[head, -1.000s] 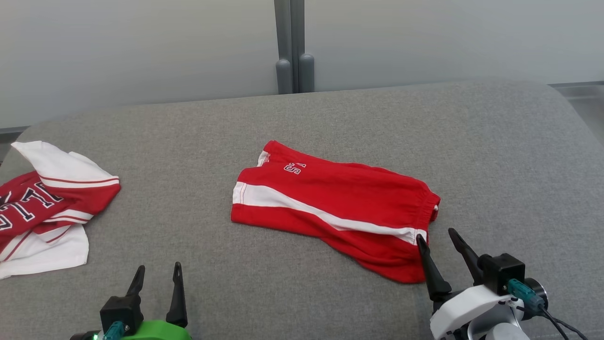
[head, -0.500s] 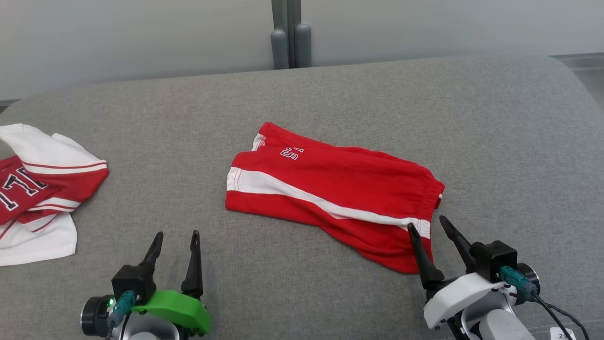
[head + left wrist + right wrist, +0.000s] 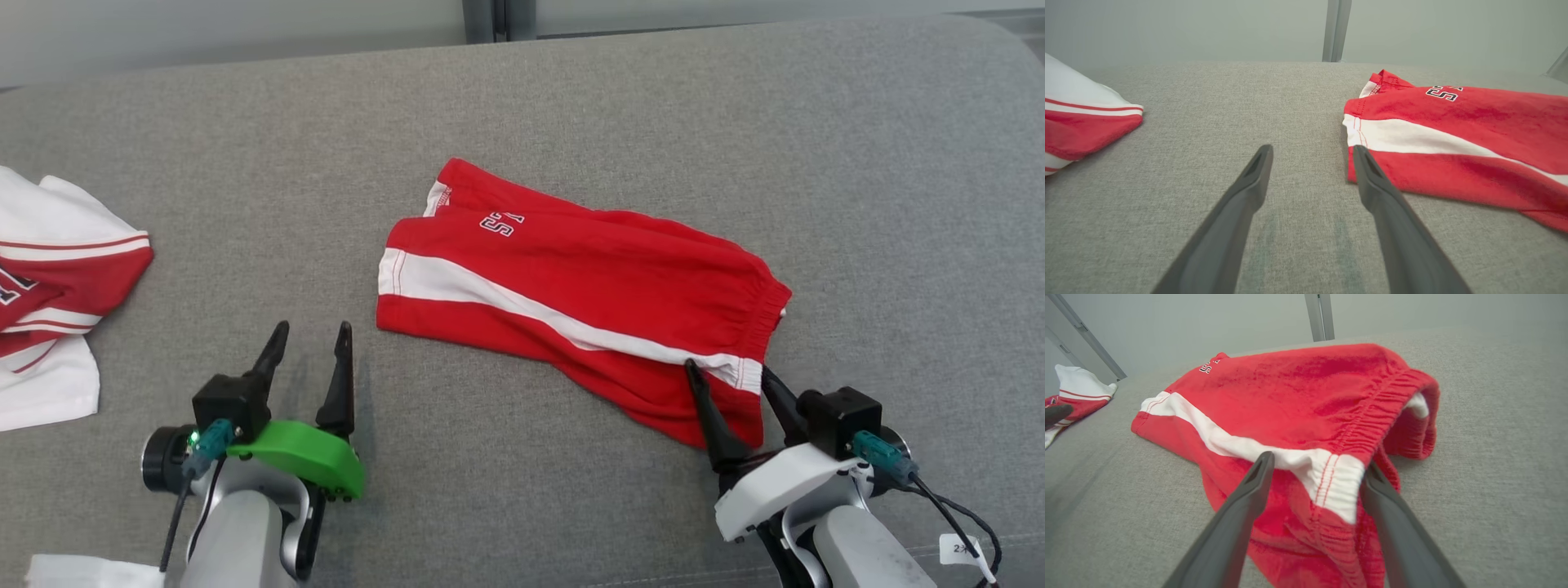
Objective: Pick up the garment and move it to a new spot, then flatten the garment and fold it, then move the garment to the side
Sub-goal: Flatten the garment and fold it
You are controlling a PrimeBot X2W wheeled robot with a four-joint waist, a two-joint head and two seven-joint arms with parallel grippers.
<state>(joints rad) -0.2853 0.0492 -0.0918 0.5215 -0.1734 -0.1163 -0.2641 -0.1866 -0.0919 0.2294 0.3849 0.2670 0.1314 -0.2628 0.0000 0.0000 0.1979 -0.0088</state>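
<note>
Head view. Red shorts (image 3: 571,286) lie folded lengthwise near the middle of the grey worktop (image 3: 735,122), waistband toward the robot's right. Right gripper (image 3: 727,369) is at the near waistband corner, jaws spread and holding nothing. Left gripper (image 3: 313,327) is over bare cloth short of the leg hem, jaws also spread and empty. A second red-and-white garment (image 3: 49,286) sits at the far left edge.

Left wrist view. Left gripper (image 3: 1311,149) points past the hem corner of the shorts (image 3: 1453,122); its right finger is just beside the hem, not across it. Risk: closing here catches no fabric, or the finger shoves the hem and rumples it.

Right wrist view. Right gripper (image 3: 1318,460) straddles the white stripe end at the elastic waistband (image 3: 1384,412). Risks:
- the pinch may take only the top layer, so the fold opens on lifting;
- a lift from this corner alone would likely let the rest hang and bunch;
- whether the lower finger is under the cloth: cannot tell.
</note>
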